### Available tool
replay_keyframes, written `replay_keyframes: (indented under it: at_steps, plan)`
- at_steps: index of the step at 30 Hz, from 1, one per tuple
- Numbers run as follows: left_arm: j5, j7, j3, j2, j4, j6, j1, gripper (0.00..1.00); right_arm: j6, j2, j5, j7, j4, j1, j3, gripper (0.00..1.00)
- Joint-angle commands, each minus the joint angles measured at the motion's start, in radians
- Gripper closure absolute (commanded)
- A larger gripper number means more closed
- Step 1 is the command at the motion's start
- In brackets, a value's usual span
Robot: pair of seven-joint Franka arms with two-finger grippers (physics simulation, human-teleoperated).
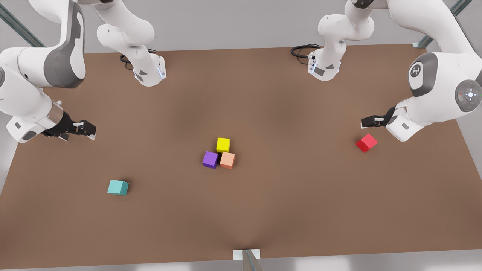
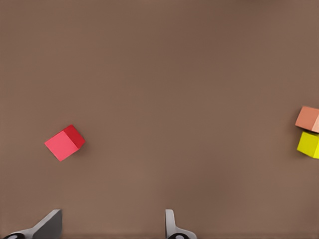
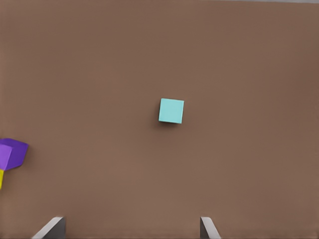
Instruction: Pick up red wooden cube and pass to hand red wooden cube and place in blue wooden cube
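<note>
Spanning the scene, brown table — matte, bare; grey floor beyond.

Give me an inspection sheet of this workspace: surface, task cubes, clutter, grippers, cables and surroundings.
Surface: brown matte tabletop, flat.
Job's things: small red wooden cube near the front view's right edge; small teal-blue wooden cube at lower left; far apart.
Clutter: yellow cube, purple cube, salmon-orange cube clustered mid-table.
Grippers: left gripper beside the red cube, jaws open, empty; right gripper above the table at the front view's left, jaws open, empty.
Cables: black cable loops at both arm bases.
Surroundings: grey floor, metal struts.
</note>
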Motion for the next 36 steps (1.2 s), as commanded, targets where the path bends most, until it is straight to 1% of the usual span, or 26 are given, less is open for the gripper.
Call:
replay_keyframes:
  at_steps: [1, 4, 5, 6, 8, 9, 10, 11, 13, 15, 16, 19, 20, 22, 27, 33, 36]
  plan:
    - [0.000, 0.009, 0.000, -0.001, -0.002, -0.001, -0.001, 0.00, -0.036, -0.002, 0.004, -0.039, 0.001, -0.001, -0.001, 0.00]
    - [0.003, 0.009, 0.006, 0.014, -0.002, 0.012, 0.000, 0.00, -0.034, 0.011, 0.001, -0.027, 0.001, -0.001, -0.001, 0.00]
    - [0.006, 0.009, 0.044, 0.068, 0.001, 0.056, 0.008, 0.00, -0.030, 0.012, -0.001, -0.027, 0.001, -0.001, -0.001, 0.00]
    - [-0.009, 0.009, 0.048, 0.134, 0.006, 0.111, 0.090, 0.00, -0.027, 0.028, 0.007, -0.027, 0.010, -0.002, -0.003, 0.00]
    - [-0.026, 0.005, 0.048, 0.215, 0.003, 0.225, 0.173, 0.00, -0.025, 0.054, 0.012, -0.027, 0.027, -0.004, -0.003, 0.00]
    - [-0.026, -0.001, 0.057, 0.235, -0.031, 0.297, 0.187, 0.00, -0.025, 0.061, 0.010, -0.027, 0.028, -0.004, -0.003, 0.00]
    - [-0.043, -0.103, 0.081, 0.232, -0.129, 0.438, 0.186, 0.00, -0.025, 0.063, 0.009, -0.027, 0.028, -0.007, -0.005, 0.00]
    - [-0.046, -0.147, 0.103, 0.229, -0.195, 0.516, 0.184, 0.00, -0.025, 0.064, 0.005, -0.027, 0.028, -0.008, -0.005, 0.00]
    - [-0.118, -0.150, 0.152, 0.207, -0.321, 0.590, 0.184, 0.00, -0.018, 0.071, 0.004, -0.027, 0.030, -0.008, -0.006, 0.00]
    - [-0.121, -0.150, 0.193, 0.201, -0.454, 0.731, 0.184, 0.00, -0.018, 0.074, 0.002, -0.027, 0.031, -0.005, -0.006, 0.00]
    - [-0.121, -0.150, 0.195, 0.201, -0.502, 0.777, 0.184, 0.00, -0.018, 0.075, 0.002, -0.027, 0.031, -0.007, -0.006, 0.00]
    - [-0.144, -0.150, 0.200, 0.201, -0.543, 0.805, 0.186, 0.00, -0.017, 0.078, 0.002, -0.027, 0.031, -0.005, -0.006, 0.00]
    - [-0.182, -0.150, 0.200, 0.204, -0.560, 0.843, 0.186, 0.00, -0.017, 0.083, 0.002, -0.027, 0.031, -0.007, -0.006, 0.00]
    - [-0.181, -0.144, 0.200, 0.206, -0.607, 0.895, 0.184, 0.00, -0.024, 0.083, -0.005, -0.042, 0.031, -0.008, -0.006, 0.00]
    - [-0.178, -0.141, 0.198, 0.217, -0.657, 0.895, 0.166, 0.00, -0.019, 0.103, -0.007, -0.043, 0.056, -0.018, -0.012, 0.00]
    - [-0.176, -0.140, 0.198, 0.240, -0.664, 0.895, 0.157, 0.00, -0.019, 0.117, -0.007, -0.036, 0.064, -0.018, -0.012, 0.00]
    - [-0.176, -0.140, 0.198, 0.238, -0.698, 0.894, 0.149, 0.00, -0.025, 0.117, -0.008, -0.033, 0.065, -0.018, -0.012, 0.00]
